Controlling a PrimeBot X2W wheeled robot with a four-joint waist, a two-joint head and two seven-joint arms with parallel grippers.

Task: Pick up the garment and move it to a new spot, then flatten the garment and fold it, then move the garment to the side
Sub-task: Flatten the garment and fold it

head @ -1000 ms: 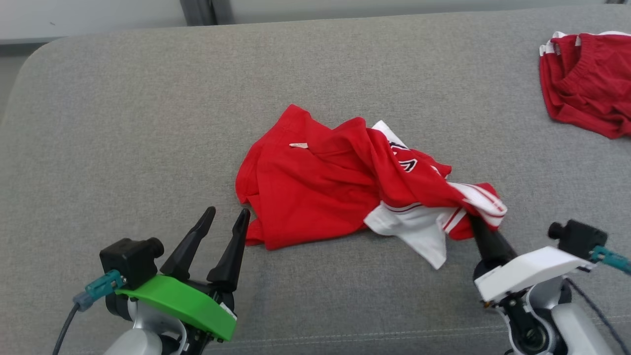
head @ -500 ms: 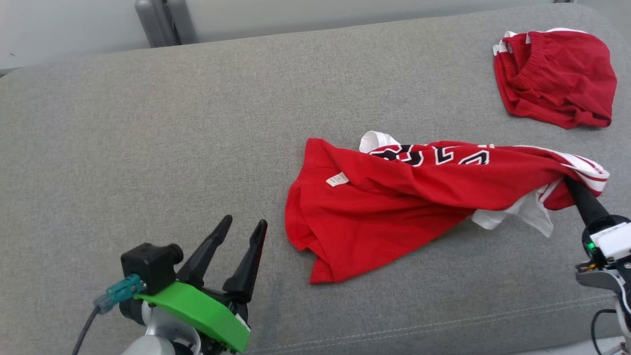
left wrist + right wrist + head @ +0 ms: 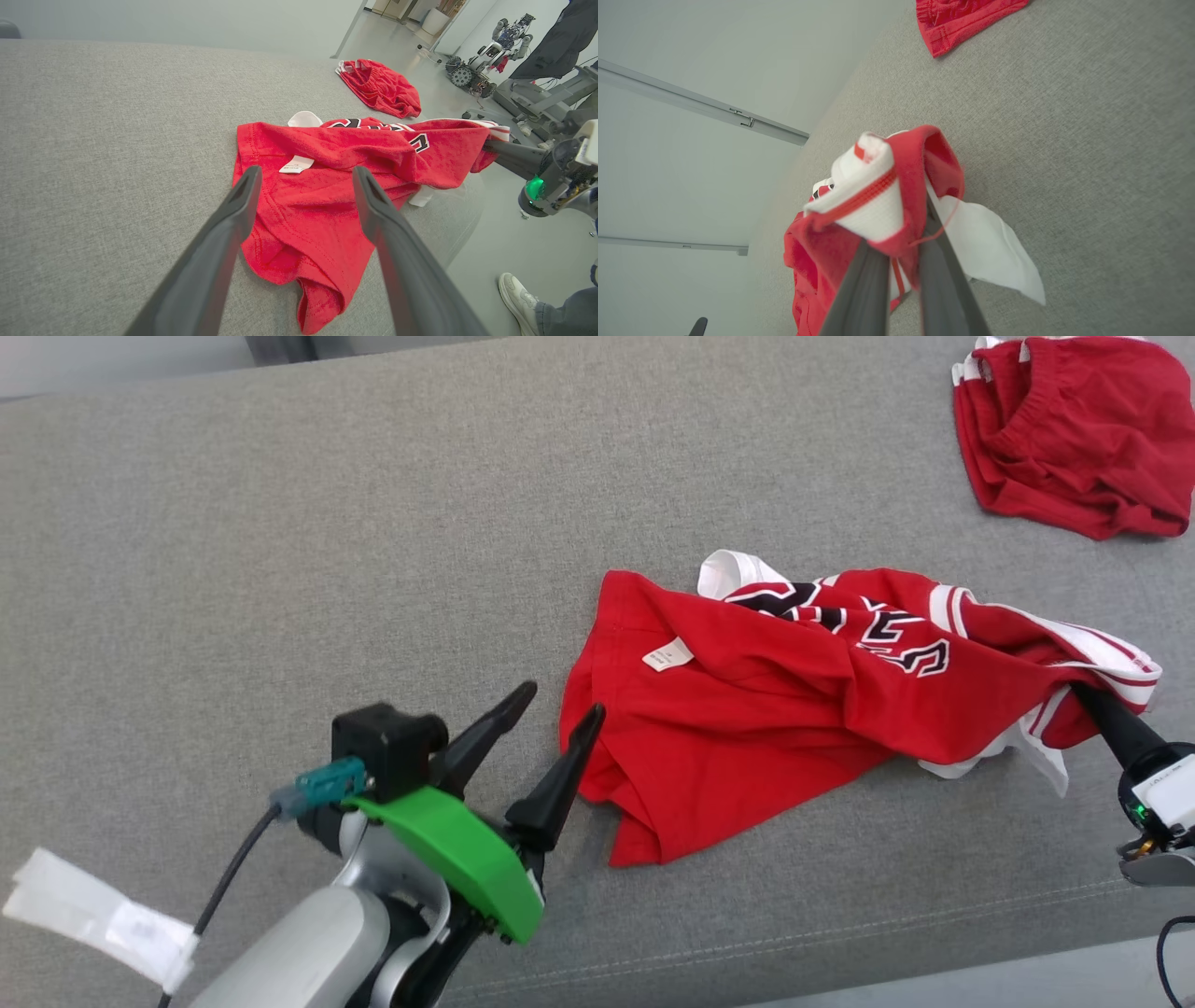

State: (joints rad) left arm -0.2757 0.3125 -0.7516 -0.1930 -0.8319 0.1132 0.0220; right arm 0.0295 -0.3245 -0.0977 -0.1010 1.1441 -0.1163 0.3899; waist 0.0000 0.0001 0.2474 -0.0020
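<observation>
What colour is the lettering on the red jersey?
Black, outlined white; the jersey lettering shows best in the head view.

Five things in all
One red-and-white jersey [image 3: 747, 737], one pair of red shorts [image 3: 1074, 439], one left hand [image 3: 565, 697], one right hand [image 3: 1083, 695], one grey surface [image 3: 280, 523].

Black letters [image 3: 920, 658], white-edged, run across the red jersey [image 3: 747, 737]; folds break them and no word can be read. White tag [image 3: 667, 654] on the jersey bears print too small to read in any view. Nothing else legible.
</observation>
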